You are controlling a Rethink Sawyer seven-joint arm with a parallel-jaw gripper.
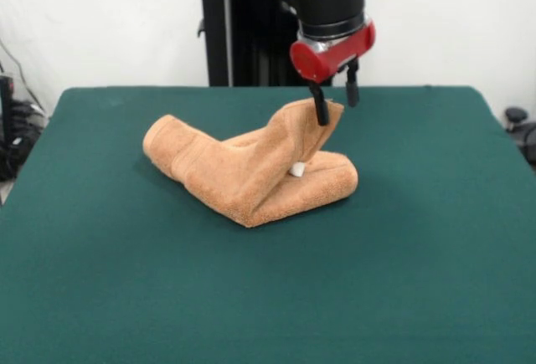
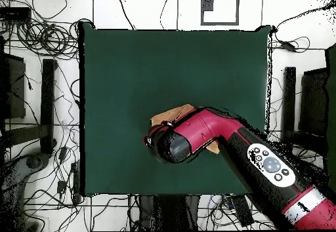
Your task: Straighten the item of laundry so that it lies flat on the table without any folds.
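The towel (image 1: 251, 167) sat near the middle of the table (image 1: 100, 280), all bunched up and folded over itself. One corner stood up in a peak, and a small white tag (image 1: 296, 169) peeked out under it. The gripper (image 1: 335, 100) was at that peak. One finger (image 1: 320, 105) pressed on the front of the cloth and the other was behind and apart, so it was not pinching the towel. From above, the arm (image 2: 216, 134) covered most of the towel

1. Towel (image 1: 251, 171) sits on the table (image 1: 268, 297), around the middle, a bit toward the robot's side.
2. Gripper (image 1: 337, 103) is right over the towel's raised corner.
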